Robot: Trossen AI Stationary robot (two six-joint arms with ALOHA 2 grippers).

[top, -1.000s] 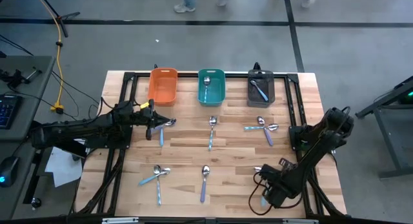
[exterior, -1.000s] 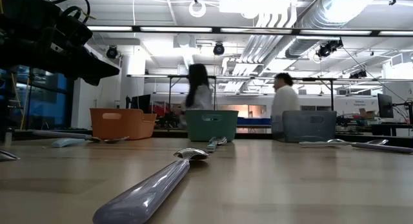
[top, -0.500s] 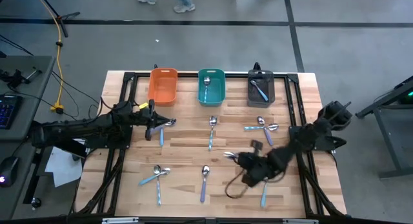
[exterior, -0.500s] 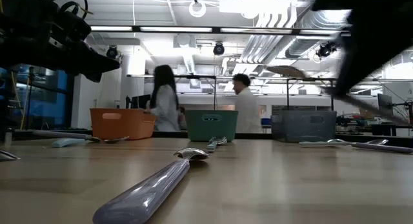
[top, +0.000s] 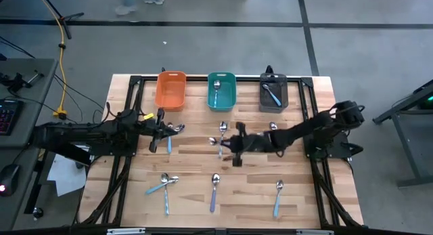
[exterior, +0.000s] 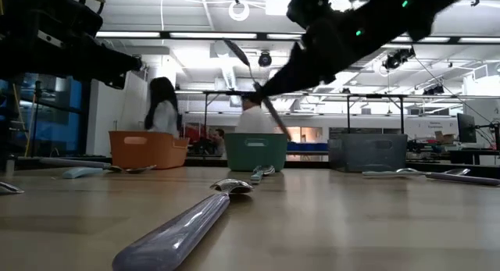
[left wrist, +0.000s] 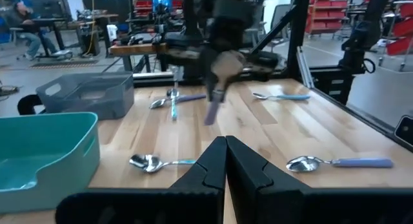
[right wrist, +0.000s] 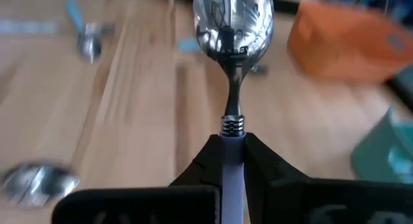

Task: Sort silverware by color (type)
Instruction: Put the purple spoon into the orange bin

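Big wooden surface point(top: 196, 160) under everything.

Left arm point(top: 88, 137) stretched in from the left side, high over the wood. Right arm point(top: 308, 130) reaching from the right side far across to the middle.

Three bins in a row along the far edge: orange bin point(top: 171, 74) on the left with nothing seen inside, teal bin point(top: 221, 75) in the middle with one spoon in it, dark grey bin point(top: 274, 76) on the right with one blue-handled spoon in it.

Left pincer point(top: 162, 130) in front of the orange bin, clenched tight with nothing in it, well above a spoon lying on the wood. Both fingers point(left wrist: 213, 166) pressed together in the left wrist view.

Right pincer point(top: 233, 145) near the middle of the surface, in front of the teal bin, clenched on the purple spoon point(right wrist: 233, 30). Purple handle squeezed between the fingers, shiny bowl sticking out in front. Up in the air and tilted in the low view.

Other spoons point(top: 214, 191) spread flat on the wood: a few near the middle and toward the right, four more along the near edge, well below both pincers.
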